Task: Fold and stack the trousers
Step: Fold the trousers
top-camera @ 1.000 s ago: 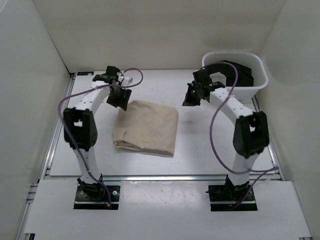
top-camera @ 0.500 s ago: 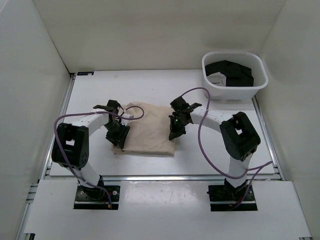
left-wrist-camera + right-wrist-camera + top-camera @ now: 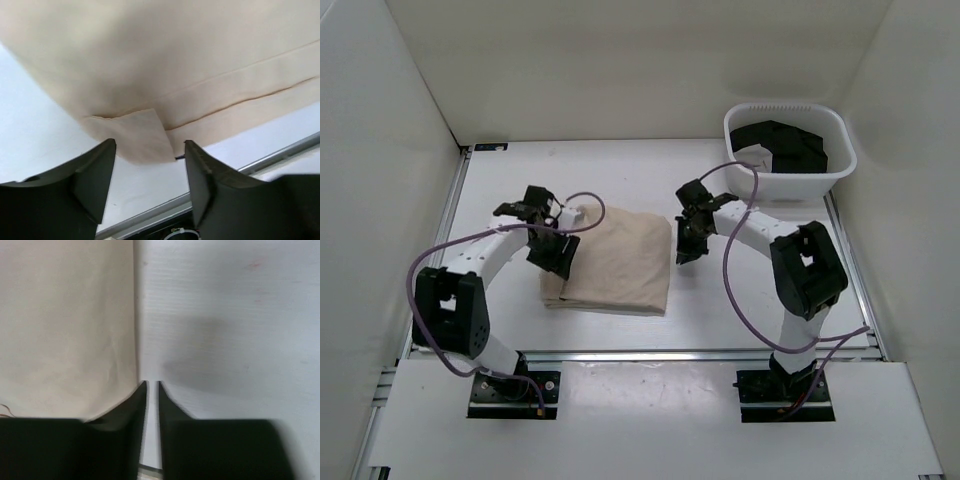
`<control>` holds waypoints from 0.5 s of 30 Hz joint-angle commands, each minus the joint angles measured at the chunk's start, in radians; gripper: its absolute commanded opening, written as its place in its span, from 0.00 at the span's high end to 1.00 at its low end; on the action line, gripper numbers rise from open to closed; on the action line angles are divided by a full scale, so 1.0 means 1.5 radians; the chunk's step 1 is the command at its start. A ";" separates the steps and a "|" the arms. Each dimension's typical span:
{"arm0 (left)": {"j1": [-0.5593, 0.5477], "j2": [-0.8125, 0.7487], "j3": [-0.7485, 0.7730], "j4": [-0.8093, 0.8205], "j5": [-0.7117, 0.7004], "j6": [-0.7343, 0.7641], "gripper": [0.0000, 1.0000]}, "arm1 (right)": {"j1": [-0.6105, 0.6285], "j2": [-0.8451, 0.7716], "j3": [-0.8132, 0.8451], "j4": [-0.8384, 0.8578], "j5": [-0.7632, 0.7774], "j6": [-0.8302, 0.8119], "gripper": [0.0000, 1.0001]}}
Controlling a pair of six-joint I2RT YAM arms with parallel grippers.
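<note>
The beige trousers [image 3: 617,262] lie folded into a rough rectangle on the white table. In the left wrist view their folded edge and layered corner [image 3: 165,75] fill the top. My left gripper [image 3: 556,259] is open at the cloth's left edge, with nothing between its fingers [image 3: 150,150]. My right gripper [image 3: 684,248] is shut and empty just beside the cloth's right edge. In the right wrist view the trousers [image 3: 65,320] fill the left half, and my gripper [image 3: 152,384] is just above bare table next to them.
A white basket [image 3: 836,170] with black garments [image 3: 782,143] stands at the back right corner. The table's metal rail [image 3: 640,352] runs along the near edge. White walls close in on the left, back and right.
Both arms have come down from the back of the table to the folded trousers. In the last half second both grippers moved slightly back along the cloth's side edges, and the cloth shifted a little.
</note>
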 commanded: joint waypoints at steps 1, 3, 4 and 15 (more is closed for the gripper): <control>0.031 -0.085 0.112 -0.015 0.073 -0.024 0.30 | -0.012 -0.064 0.075 -0.091 0.090 -0.057 0.74; 0.056 -0.130 0.147 -0.015 0.080 -0.041 0.25 | -0.018 -0.097 0.099 -0.162 0.140 -0.079 0.36; 0.083 -0.142 0.175 -0.015 0.064 -0.048 0.23 | -0.026 -0.120 0.110 -0.182 0.154 -0.079 0.31; 0.307 -0.180 0.150 0.035 -0.404 -0.163 0.00 | -0.180 -0.351 0.076 -0.292 0.273 -0.087 0.01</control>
